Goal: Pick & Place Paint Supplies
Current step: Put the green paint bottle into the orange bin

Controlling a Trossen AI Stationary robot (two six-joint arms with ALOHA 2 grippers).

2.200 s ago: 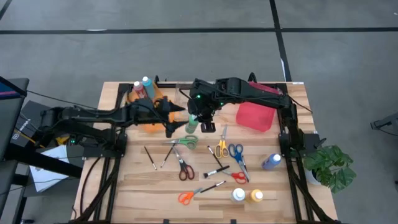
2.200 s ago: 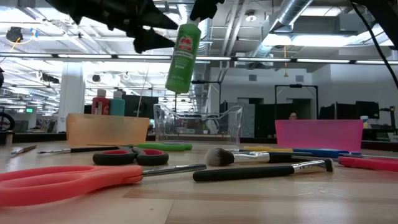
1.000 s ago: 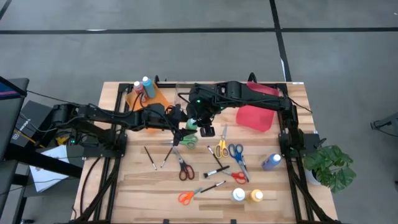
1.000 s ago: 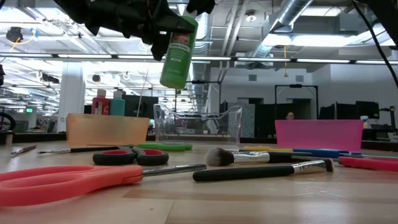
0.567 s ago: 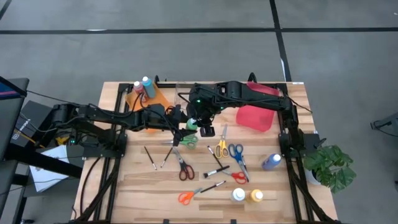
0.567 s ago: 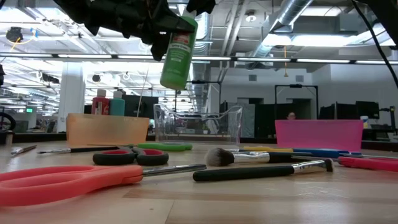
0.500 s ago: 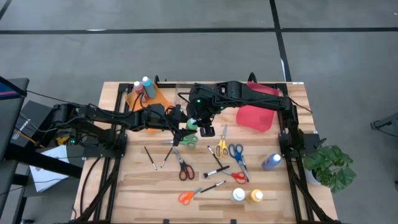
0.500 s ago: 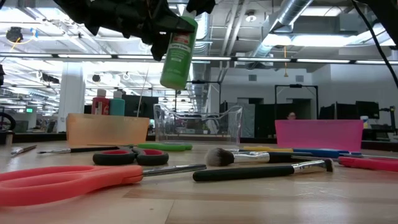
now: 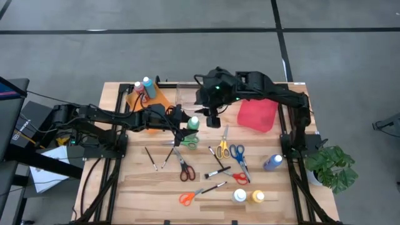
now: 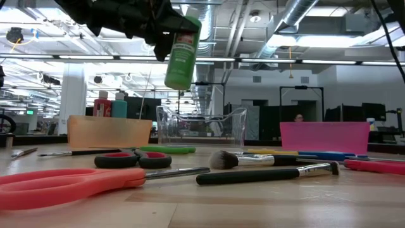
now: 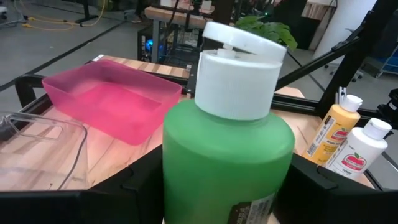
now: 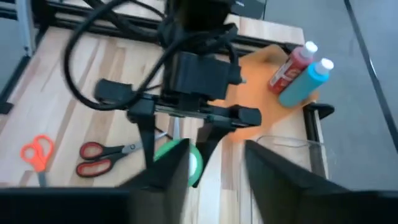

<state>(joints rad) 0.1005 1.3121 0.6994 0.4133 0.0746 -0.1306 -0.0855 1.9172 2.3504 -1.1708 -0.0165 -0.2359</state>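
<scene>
A green paint bottle with a white cap hangs high above the table's middle, with my left gripper shut on it. My right gripper stands above and just beyond the bottle, open, with nothing between its fingers. In the right wrist view the bottle shows below it. Scissors and thin brushes lie flat on the wood in front. White, yellow and blue bottles stand near the right front. My left gripper pinches the bottle's green body between its two fingers, one on each side, just below the cap. The fingers come about level from the table's left. The bottle hangs lifted clear, slightly tilted, cap up, its bottom below the fingers.
At the far edge stand an orange bin holding a red and a blue bottle, a clear bin, and a pink-red bin. A potted plant stands off the table's right side.
My right gripper has drawn away from the bottle's cap, rising, and has tipped more downward. The green bottle stays where it was, in my left gripper.
</scene>
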